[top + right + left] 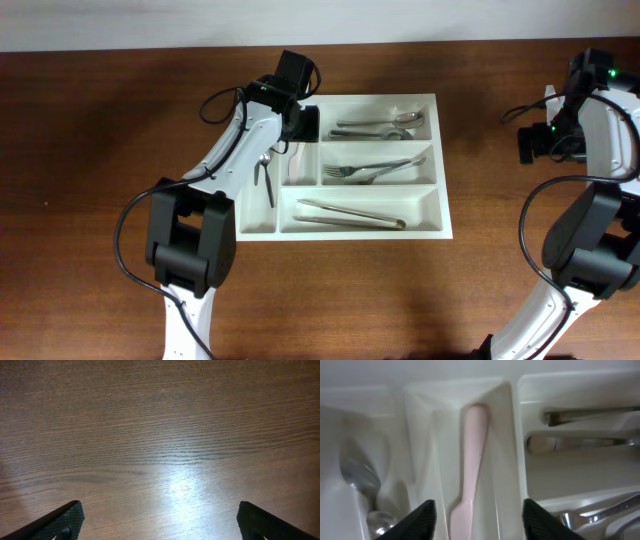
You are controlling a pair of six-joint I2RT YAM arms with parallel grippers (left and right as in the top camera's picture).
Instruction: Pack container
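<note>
The container (360, 235), a large white cutlery tray, lies mid-table. My left gripper (300, 128) hangs over the far end of its second narrow upright compartment. In the left wrist view the jaws (480, 522) are open and empty, with a pale pink plastic knife (470, 460) lying in that compartment between and below them. My right gripper (535, 142) is off to the far right, away from the tray. In the right wrist view it (160, 525) is open and empty over bare wood.
Metal spoons (385, 127) fill the top long compartment, forks (375, 168) the middle one, knives (350, 213) the bottom one. A spoon (360, 477) lies in the leftmost narrow compartment. The brown wooden table (160, 435) surrounds the tray.
</note>
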